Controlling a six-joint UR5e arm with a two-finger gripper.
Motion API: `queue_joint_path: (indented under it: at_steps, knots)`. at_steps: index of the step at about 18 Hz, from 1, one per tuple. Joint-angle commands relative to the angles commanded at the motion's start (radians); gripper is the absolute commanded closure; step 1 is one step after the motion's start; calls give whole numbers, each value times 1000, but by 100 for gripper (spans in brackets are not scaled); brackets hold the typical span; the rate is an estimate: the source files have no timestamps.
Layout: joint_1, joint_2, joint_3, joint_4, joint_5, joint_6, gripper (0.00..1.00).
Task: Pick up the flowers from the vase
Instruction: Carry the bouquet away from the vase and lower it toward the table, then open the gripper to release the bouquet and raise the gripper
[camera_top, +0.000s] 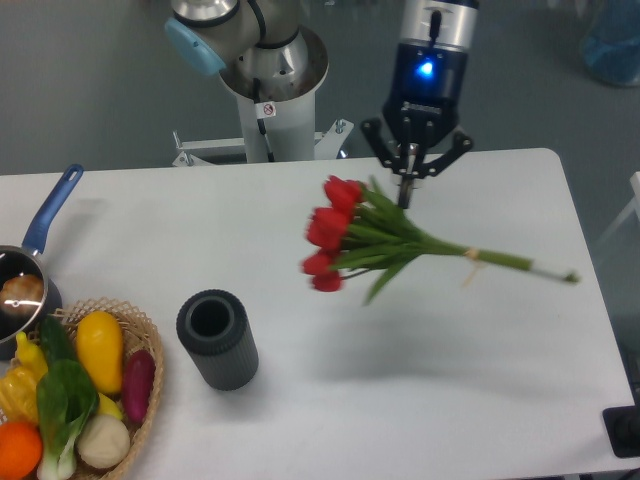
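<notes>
The flowers, red tulips with green stems and leaves tied with thin twine, hang in the air over the right half of the table, heads to the left and stem ends pointing right. My gripper comes down from above and is shut on the flowers among the leaves just behind the heads. The vase, a dark grey ribbed cylinder with an open round mouth, stands upright at the front left of the table, well apart from the bunch and with nothing in it.
A wicker basket of vegetables sits at the front left corner. A blue-handled pot stands at the left edge. The arm's base column rises behind the table's back edge.
</notes>
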Motion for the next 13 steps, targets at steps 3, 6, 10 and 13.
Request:
queue_joint_path:
  at_steps: [3,6,10,13]
  knots:
    - [-3,-23,3,-29,83,100,100]
    - [-11,-35,11,-55,173,166,100]
    - [-31,-77,95,-176,314,275,100]
    - [-80,-120,135,-212,419,301,100]
